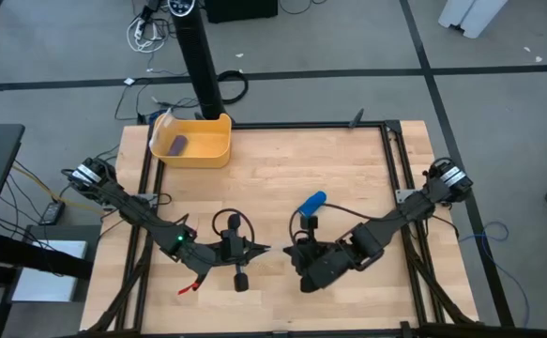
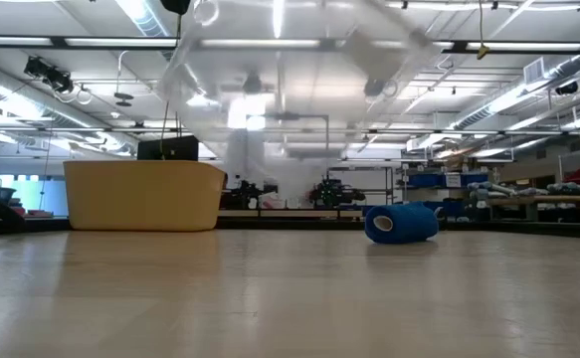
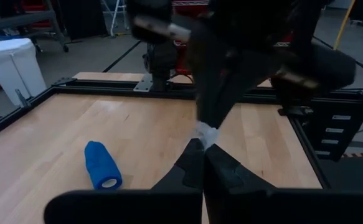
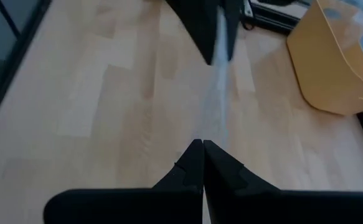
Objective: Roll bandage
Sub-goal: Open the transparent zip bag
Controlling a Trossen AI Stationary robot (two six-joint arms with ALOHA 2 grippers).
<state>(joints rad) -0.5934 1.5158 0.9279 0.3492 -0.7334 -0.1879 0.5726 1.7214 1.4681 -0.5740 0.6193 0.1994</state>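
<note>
The bandage (image 1: 312,202) is a bright blue roll lying on its side on the wooden table, right of centre; it also shows in the low view (image 2: 401,223) and the left wrist view (image 3: 102,165). No gripper touches it. My left gripper (image 1: 259,250) and my right gripper (image 1: 287,250) meet tip to tip above the table's near middle. Both are shut on a clear plastic bag (image 2: 270,89), which hangs in the air. My left gripper pinches a bunched edge of the clear bag (image 3: 206,132) between its two fingertips, coming nearly level from the table's left. The bag is lifted clear of the table. My right gripper pinches the clear bag (image 4: 215,118) at its fingertips, slanting down from the table's right. The film runs as a narrow drawn-out strip from its tips to the other gripper (image 4: 215,31).
A yellow bin (image 1: 198,150) stands at the far left of the table with a dark purple block (image 1: 177,144) inside. A black post (image 1: 201,66) rises behind it. Dark frame rails (image 1: 390,160) border the table. Bare wood lies between the bin and the grippers.
</note>
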